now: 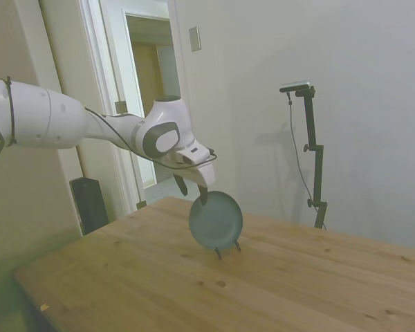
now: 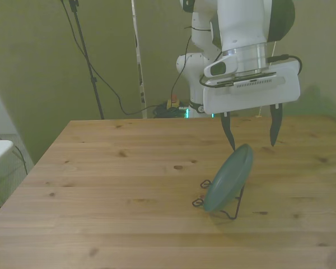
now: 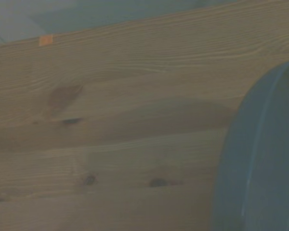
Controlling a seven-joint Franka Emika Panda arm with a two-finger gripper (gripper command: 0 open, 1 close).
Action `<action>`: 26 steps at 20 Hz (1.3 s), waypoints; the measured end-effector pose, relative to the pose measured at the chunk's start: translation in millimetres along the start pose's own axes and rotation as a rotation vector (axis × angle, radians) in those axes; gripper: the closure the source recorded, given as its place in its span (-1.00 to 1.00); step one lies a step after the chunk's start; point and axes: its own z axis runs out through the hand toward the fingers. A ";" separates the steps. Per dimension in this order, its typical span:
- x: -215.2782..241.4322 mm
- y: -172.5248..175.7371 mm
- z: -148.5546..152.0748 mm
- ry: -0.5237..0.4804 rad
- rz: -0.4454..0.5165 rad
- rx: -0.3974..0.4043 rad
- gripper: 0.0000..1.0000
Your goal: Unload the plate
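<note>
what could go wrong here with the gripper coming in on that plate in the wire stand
The plate leans tilted in a thin wire stand, and the open gripper sits just above its top rim. If the fingers come down off-centre, one could push the rim instead of straddling it and tip the plate out. The light stand looks unanchored on the table, so it may drag along or topple during the lift. A grip on the rim alone could let the plate swing or slip.

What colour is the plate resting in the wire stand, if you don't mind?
The plate is a dull, plain teal blue-green; the side view shows it best.
</note>
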 end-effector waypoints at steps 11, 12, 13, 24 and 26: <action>-3.4 -11.2 7.7 0.000 -0.016 0.006 1.00; -3.5 -11.2 8.7 -0.001 -0.016 0.005 1.00; -3.5 -11.0 9.6 -0.001 -0.015 0.004 1.00; -0.4 -8.8 10.5 0.000 -0.011 0.001 1.00; 1.5 -7.3 10.6 0.002 -0.007 0.000 1.00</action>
